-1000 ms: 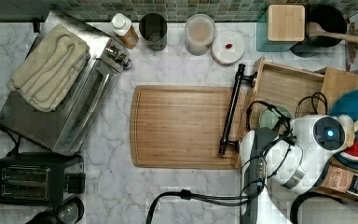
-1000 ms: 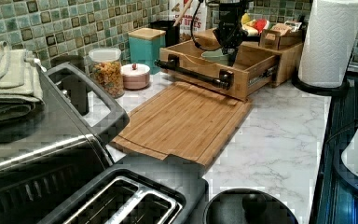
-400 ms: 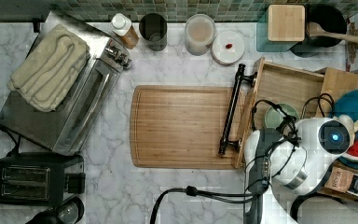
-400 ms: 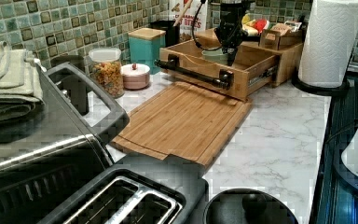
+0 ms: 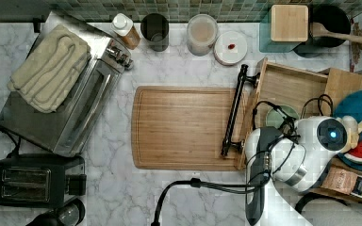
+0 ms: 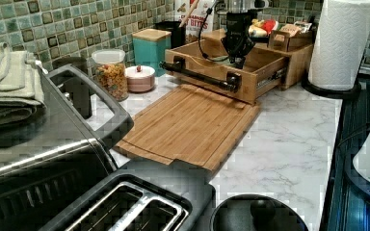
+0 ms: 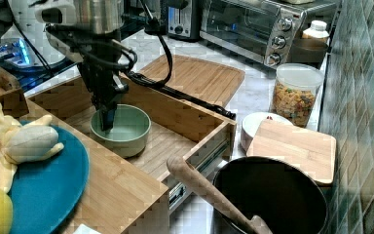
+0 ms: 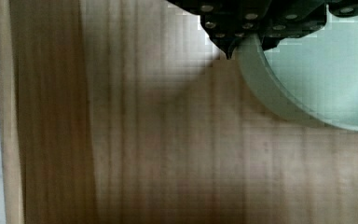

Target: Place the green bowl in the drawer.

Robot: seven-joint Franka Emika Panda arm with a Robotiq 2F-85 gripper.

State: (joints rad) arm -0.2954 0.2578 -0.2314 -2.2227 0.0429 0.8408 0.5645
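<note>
Green bowl (image 5: 282,116), top view: sits inside the open drawer (image 5: 290,87), half hidden under the arm, so probably set-down stage.

Left view: end effector (image 6: 236,54) reaches straight down into the drawer.

Right view: bowl upright on the drawer floor; end effector (image 7: 106,117) straddles the rim nearest the arm, one finger inside.

Wrist view: fingers (image 8: 223,35) clamp the rim — closed on the bowl, not yet released.

- From the top view we look straight down on the counter.
- The left view faces the drawer (image 6: 250,72) from behind the toaster (image 6: 125,209).
- The right view sits near it, opposite.
- Our wrist view hovers close over it.
</note>
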